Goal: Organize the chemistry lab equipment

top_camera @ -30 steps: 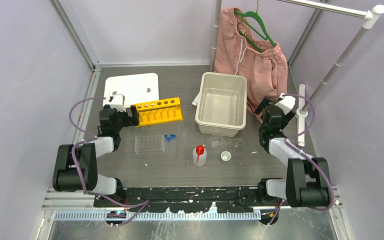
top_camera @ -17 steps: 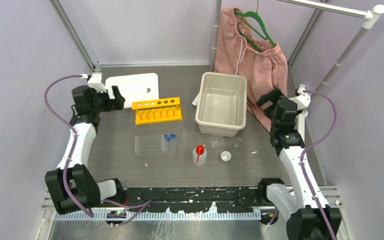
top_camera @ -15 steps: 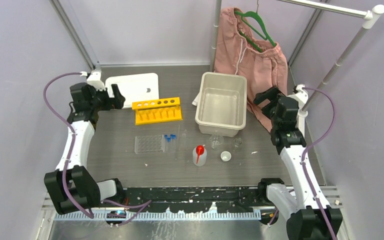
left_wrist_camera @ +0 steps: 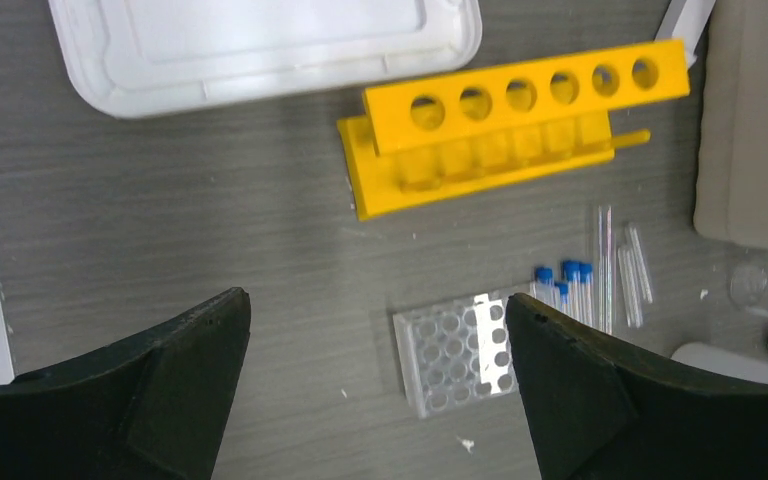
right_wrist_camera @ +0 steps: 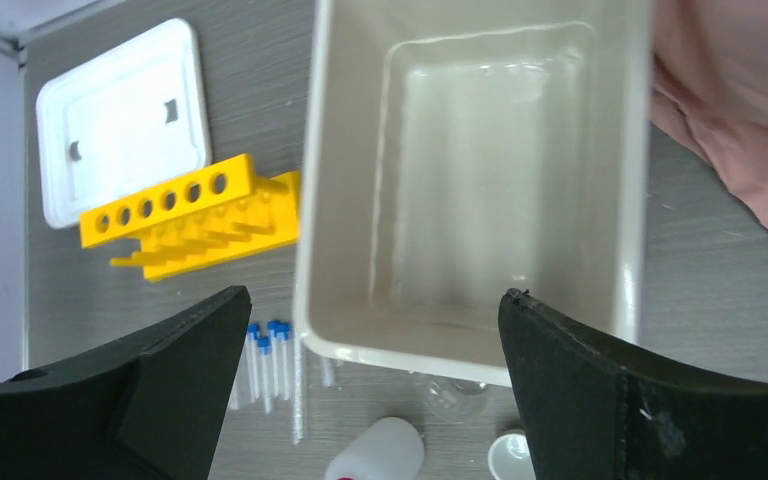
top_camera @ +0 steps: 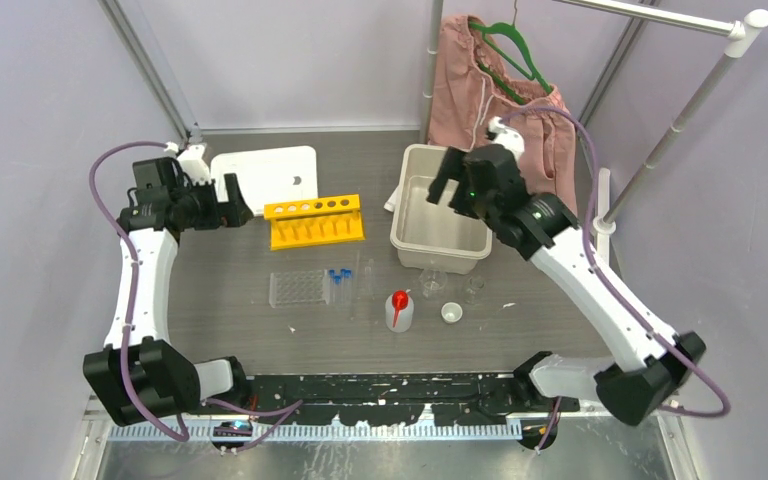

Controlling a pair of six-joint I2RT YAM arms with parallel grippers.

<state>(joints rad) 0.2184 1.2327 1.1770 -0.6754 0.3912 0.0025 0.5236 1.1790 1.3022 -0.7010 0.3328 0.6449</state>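
Observation:
The yellow six-hole tube rack [top_camera: 315, 220] [left_wrist_camera: 510, 130] lies left of the bin. In front of it sit the clear grid rack [top_camera: 297, 288] [left_wrist_camera: 455, 350] and blue-capped tubes [top_camera: 339, 280] [left_wrist_camera: 565, 290] [right_wrist_camera: 265, 355]. The red-spouted squeeze bottle [top_camera: 398, 310] [right_wrist_camera: 380, 450], small clear glassware [top_camera: 433, 283] [right_wrist_camera: 450, 392] and tiny white cup [top_camera: 451, 313] [right_wrist_camera: 508, 455] stand before the bin. My left gripper [top_camera: 232, 200] [left_wrist_camera: 377, 298] hovers open above the table left of the yellow rack. The right gripper [top_camera: 445, 180] [right_wrist_camera: 375, 293] hangs open over the bin. Neither holds anything.
A beige bin [top_camera: 400, 215] [right_wrist_camera: 315, 200] sits at the back centre, with a white lid [top_camera: 263, 175] [left_wrist_camera: 260, 40] at back left. Pink shorts [top_camera: 500, 110] [right_wrist_camera: 730, 100] hang on a green hanger from a white rail [top_camera: 660, 18] at back right.
Both arms have unfolded and risen. The right arm swung left from the table's right edge to above the bin. The left arm lifted away from the yellow rack toward the back left.

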